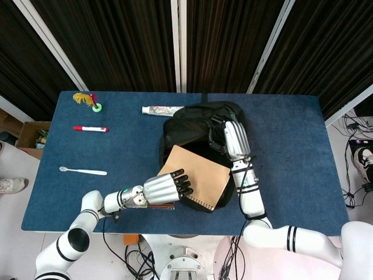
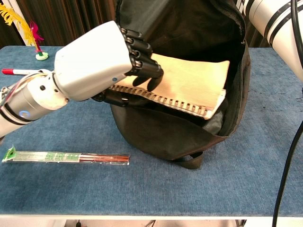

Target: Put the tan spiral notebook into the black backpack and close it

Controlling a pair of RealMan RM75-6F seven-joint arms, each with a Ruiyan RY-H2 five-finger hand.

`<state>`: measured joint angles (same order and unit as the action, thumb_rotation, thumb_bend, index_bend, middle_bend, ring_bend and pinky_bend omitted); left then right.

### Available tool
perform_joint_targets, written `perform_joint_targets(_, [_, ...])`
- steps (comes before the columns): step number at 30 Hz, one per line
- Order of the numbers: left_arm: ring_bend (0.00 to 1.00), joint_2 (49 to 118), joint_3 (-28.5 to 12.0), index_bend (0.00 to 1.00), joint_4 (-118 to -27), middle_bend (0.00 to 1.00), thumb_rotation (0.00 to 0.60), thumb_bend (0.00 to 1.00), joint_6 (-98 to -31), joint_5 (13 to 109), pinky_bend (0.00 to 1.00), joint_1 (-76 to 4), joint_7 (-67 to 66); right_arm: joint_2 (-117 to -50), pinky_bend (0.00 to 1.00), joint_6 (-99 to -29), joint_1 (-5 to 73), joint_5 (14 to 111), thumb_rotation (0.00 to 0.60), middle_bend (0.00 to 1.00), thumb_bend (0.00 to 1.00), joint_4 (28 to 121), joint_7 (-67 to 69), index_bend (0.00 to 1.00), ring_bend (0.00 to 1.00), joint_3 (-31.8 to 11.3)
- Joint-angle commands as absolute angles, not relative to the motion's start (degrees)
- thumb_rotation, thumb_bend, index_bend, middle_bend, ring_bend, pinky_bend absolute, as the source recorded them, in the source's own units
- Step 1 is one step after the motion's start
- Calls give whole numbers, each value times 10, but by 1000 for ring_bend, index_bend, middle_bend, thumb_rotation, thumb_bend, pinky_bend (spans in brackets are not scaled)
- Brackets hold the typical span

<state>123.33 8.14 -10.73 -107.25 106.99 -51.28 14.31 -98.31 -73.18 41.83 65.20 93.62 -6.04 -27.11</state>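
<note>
The tan spiral notebook (image 1: 200, 176) (image 2: 189, 85) lies flat in my left hand (image 1: 166, 188) (image 2: 102, 64), which grips its spiral edge. Most of the notebook is inside the wide mouth of the black backpack (image 1: 195, 127) (image 2: 170, 132). My right hand (image 1: 234, 139) holds the upper rim of the backpack's opening up, keeping it open; the chest view shows only the right forearm (image 2: 272, 23) at the top right. The backpack's zipper is undone.
Packaged chopsticks (image 2: 66, 157) lie on the blue table (image 1: 291, 151) near its front edge, under my left arm. A toothbrush (image 1: 83, 171), a red marker (image 1: 90, 128), a feathered toy (image 1: 87, 100) and a tube (image 1: 162, 110) are spread over the left and back.
</note>
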Motion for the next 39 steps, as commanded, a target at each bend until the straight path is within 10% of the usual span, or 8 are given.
perform_joint_targets(1, [630, 1238, 85, 747, -107, 709, 600, 385, -1073, 1071, 620, -519, 142, -982, 107, -733, 418, 652, 600, 508, 628, 936, -59, 634, 433, -271])
perform_joint_targets(39, [631, 1258, 57, 742, -87, 729, 600, 397, -861, 991, 640, -518, 79, -987, 94, -740, 412, 687, 600, 500, 628, 988, -49, 627, 433, -232])
